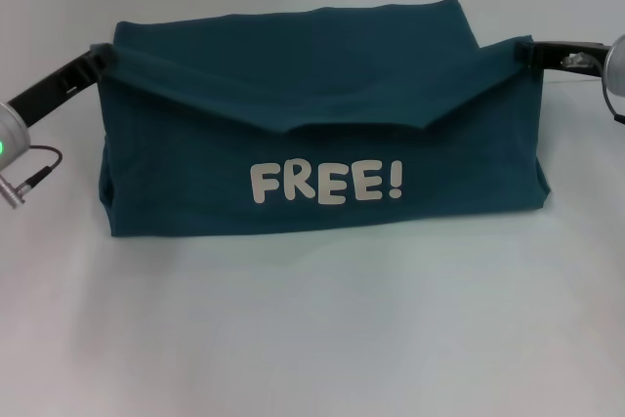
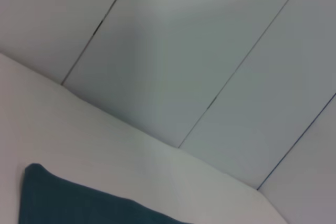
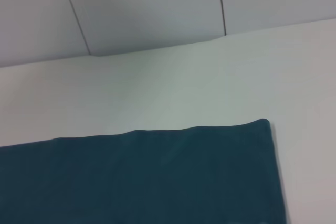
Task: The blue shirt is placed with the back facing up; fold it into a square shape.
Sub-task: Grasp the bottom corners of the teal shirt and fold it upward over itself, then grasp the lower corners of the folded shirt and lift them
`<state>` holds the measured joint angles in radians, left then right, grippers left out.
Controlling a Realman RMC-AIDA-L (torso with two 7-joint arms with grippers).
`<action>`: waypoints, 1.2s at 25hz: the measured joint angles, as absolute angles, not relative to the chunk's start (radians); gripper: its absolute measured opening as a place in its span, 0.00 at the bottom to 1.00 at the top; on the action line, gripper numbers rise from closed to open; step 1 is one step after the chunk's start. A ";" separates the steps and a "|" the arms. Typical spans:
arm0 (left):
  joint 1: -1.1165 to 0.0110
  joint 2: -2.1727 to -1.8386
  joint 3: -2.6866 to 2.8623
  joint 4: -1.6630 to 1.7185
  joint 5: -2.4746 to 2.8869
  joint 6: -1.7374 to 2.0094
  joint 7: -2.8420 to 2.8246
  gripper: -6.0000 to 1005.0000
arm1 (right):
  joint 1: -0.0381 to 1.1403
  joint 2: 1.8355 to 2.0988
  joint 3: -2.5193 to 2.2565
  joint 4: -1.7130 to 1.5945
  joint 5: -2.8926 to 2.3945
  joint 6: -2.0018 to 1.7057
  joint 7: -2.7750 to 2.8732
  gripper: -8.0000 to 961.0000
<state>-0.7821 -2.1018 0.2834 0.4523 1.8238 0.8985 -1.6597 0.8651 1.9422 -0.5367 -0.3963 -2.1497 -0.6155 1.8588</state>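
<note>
While blue shirt (image 1: 322,124) lies half-folded, left hand (image 1: 101,59), right hand (image 1: 527,54) pinch flap corners.

We can read one word only: "FREE!" in white block capitals on the blue shirt (image 1: 322,134), printed across the near front panel of the folded cloth, below the dip in the folded-over edge. In the two wrist views we find no lettering.

Both arms are reaching inward from opposite sides: the left claw (image 1: 98,58) is pinching at far left, the right claw (image 1: 527,52) is pinching at far right.
</note>
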 joint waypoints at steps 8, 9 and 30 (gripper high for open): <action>-0.797 -2.128 0.288 0.437 1.824 0.805 -1.634 0.12 | 0.856 1.948 -0.555 -0.390 -2.148 -0.594 1.825 0.18; -0.797 -2.132 0.288 0.437 1.822 0.801 -1.631 0.12 | 0.855 1.949 -0.555 -0.392 -2.149 -0.594 1.821 0.18; -0.658 -2.127 0.347 0.491 1.775 0.983 -1.616 0.68 | 0.742 1.940 -0.550 -0.527 -2.145 -0.905 1.935 0.73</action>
<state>-0.6582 -2.1266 0.3465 0.4913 1.7750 0.9826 -1.6165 0.7417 1.9397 -0.5502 -0.5270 -2.1445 -0.9048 1.9349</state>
